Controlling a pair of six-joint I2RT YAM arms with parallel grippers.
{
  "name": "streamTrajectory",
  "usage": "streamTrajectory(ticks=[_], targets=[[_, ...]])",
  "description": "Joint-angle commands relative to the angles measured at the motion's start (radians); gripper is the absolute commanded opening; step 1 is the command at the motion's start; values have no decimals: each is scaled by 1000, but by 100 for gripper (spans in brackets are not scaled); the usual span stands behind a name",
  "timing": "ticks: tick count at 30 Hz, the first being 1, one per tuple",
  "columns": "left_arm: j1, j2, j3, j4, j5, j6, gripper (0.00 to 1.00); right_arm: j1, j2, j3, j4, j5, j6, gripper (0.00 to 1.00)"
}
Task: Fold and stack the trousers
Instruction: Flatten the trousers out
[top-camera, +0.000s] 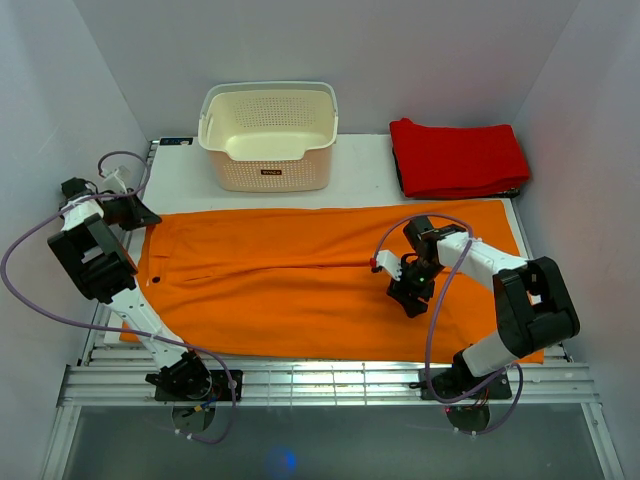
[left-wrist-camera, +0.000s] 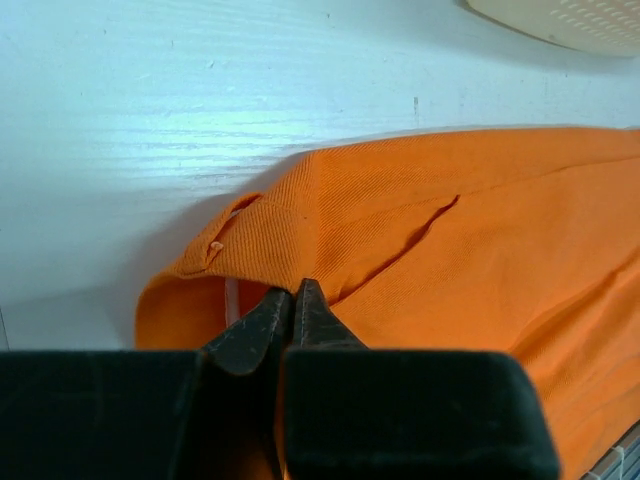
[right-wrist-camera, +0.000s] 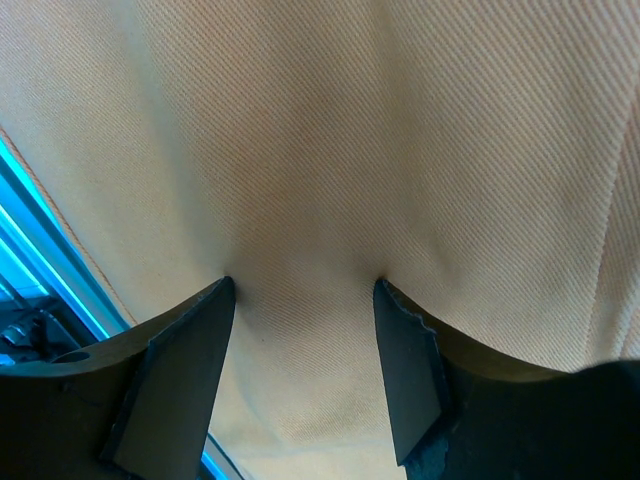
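White walls enclose a white table (top-camera: 180, 180), and most of its surface is covered by the bright orange soft cloth trousers (top-camera: 300, 280). They are spread flat, with the waist to the left and the legs running right, almost to the table's edge. Behind them stand a cream perforated plastic basket (top-camera: 268, 170) at the centre and a folded red cloth (top-camera: 455, 158) at the far right corner.

The likely trouble is an uneven fold. The left gripper (top-camera: 135, 212) seems to have only a thin bite of the waistband corner, so the cloth could slip free once lifted. The right gripper (top-camera: 410, 285) has nothing pinched, and if only one end rises, the long legs would drag and bunch.

In the left wrist view, the left gripper (left-wrist-camera: 295, 295) has its fingers drawn almost together at the rim of the waistband. The right gripper (right-wrist-camera: 302, 285) has its fingers (right-wrist-camera: 190, 370) spread wide, with the tips pressing down on flat leg cloth and fabric lying between them.
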Motion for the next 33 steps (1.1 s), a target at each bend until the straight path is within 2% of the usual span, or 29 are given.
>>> streamTrajectory(ticks=[1,2,11,22,27,28,29,30,33], targets=[[6,-21,37,74,72,-52,8,7,63,-96,53,81,-35,64],[6,-19,44,107,61,-68,0,7,63,-102,53,88,-43,65],[6,22,125,292,35,-245,0,7,72,-158,67,158,-86,64],[4,106,137,427,-40,-319,0,9,72,-187,66,200,-110,63],[3,139,151,519,-46,-397,0,7,69,-194,56,218,-123,63],[0,139,149,545,-52,-411,7,7,68,-193,55,220,-124,63],[-2,140,151,555,-52,-415,7,7,66,-191,53,223,-124,63],[-3,140,159,562,-42,-409,22,7,63,-178,47,226,-127,63],[-6,127,162,562,-38,-398,46,7,52,-129,21,206,-118,66]])
